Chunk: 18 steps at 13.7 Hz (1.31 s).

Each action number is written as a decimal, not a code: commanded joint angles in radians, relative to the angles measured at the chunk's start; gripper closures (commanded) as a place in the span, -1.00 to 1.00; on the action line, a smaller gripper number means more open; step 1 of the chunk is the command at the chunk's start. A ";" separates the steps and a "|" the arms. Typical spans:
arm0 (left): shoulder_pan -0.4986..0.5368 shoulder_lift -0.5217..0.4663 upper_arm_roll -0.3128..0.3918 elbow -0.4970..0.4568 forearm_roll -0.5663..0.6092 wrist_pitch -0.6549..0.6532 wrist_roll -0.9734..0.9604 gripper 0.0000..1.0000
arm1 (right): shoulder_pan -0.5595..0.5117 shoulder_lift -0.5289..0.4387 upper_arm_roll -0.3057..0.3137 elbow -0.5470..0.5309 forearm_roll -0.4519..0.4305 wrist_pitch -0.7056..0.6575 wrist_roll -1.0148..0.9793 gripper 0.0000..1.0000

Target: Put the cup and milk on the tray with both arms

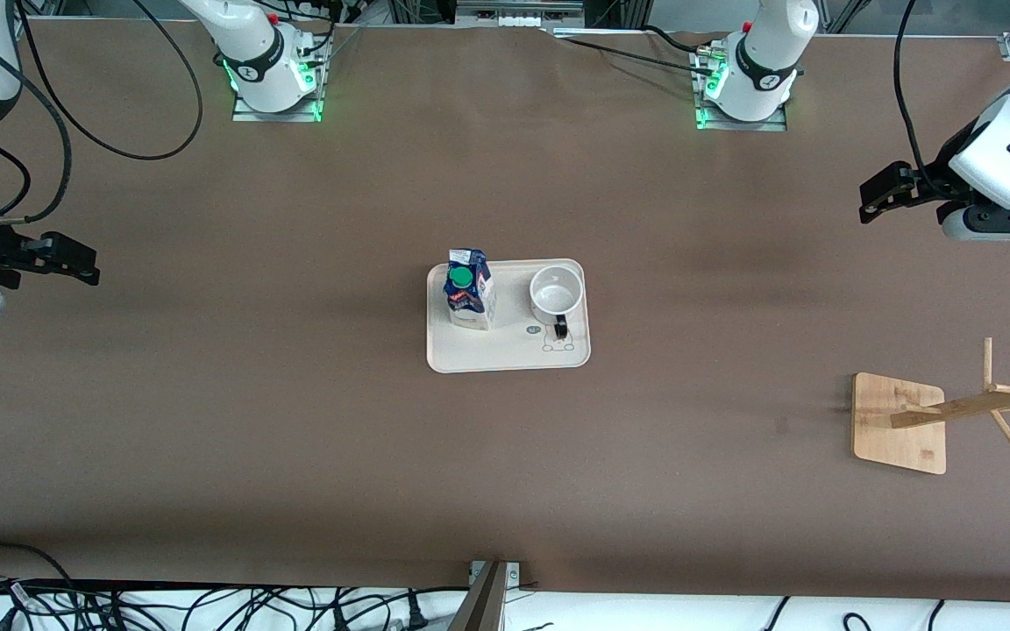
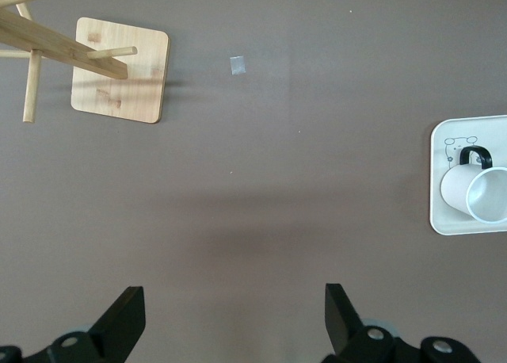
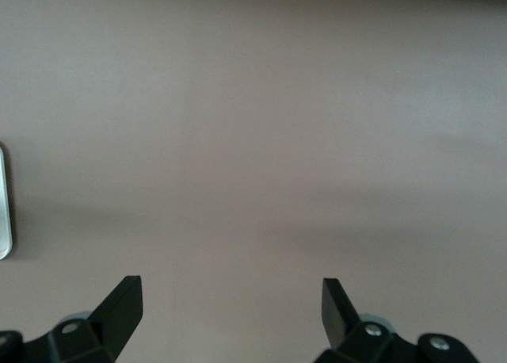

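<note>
Front view: milk [image 1: 468, 294] and cup [image 1: 556, 295] stand side by side on tray [image 1: 505, 355], mid-table. Left gripper [image 2: 234, 319] and right gripper [image 3: 232, 315] hover over bare table at their own ends, fingers apart, empty.

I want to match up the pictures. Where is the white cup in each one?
Front view: the cup stands on the tray, beside the milk, toward the left arm's end.
Left wrist view: the cup shows at the picture's edge, on the tray's corner.
Right wrist view: no cup; only a sliver of pale rim, perhaps the tray.
Shared landmark: the tray.
</note>
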 commanded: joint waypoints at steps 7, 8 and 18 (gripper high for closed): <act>-0.003 -0.005 -0.001 0.012 -0.003 -0.017 0.004 -1.00 | -0.021 -0.017 -0.021 -0.034 -0.012 0.011 0.007 -1.00; -0.003 -0.005 -0.001 0.012 -0.003 -0.017 0.004 -1.00 | -0.021 -0.017 -0.022 -0.032 -0.015 0.011 0.005 -1.00; -0.003 -0.005 -0.001 0.012 -0.003 -0.017 0.004 -1.00 | -0.012 -0.016 -0.038 0.025 -0.004 -0.007 -0.104 -1.00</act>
